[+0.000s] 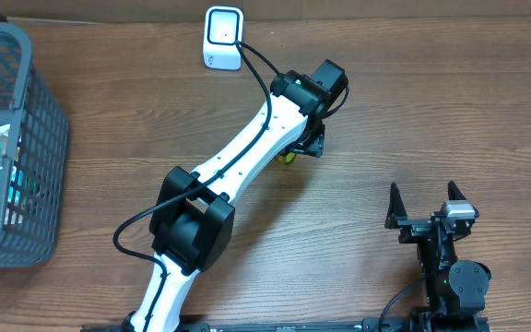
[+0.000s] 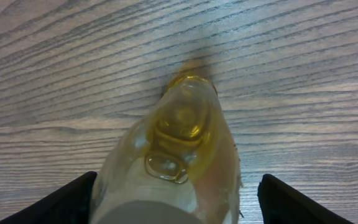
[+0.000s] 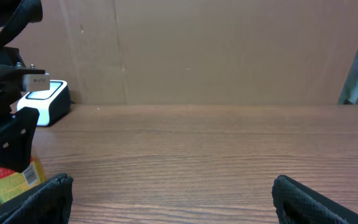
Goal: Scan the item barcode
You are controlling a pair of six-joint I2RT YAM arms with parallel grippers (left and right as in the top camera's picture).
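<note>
The item is a clear bottle (image 2: 185,143) of yellowish liquid with a yellow end. It sits between the fingers of my left gripper (image 2: 176,199), which is open. The right finger (image 2: 291,202) stands clear of it and the left finger is close beside it. From overhead only a yellow bit of the bottle (image 1: 287,157) shows under the left gripper (image 1: 307,146). In the right wrist view its yellow label (image 3: 17,177) shows low on the table. The white scanner (image 1: 223,37) stands at the far edge. My right gripper (image 1: 425,205) is open and empty.
A grey basket (image 1: 49,138) holding packaged goods stands at the left edge. The left arm (image 1: 238,161) and its black cable stretch diagonally across the middle. A cardboard wall (image 3: 216,50) backs the table behind the scanner (image 3: 45,102).
</note>
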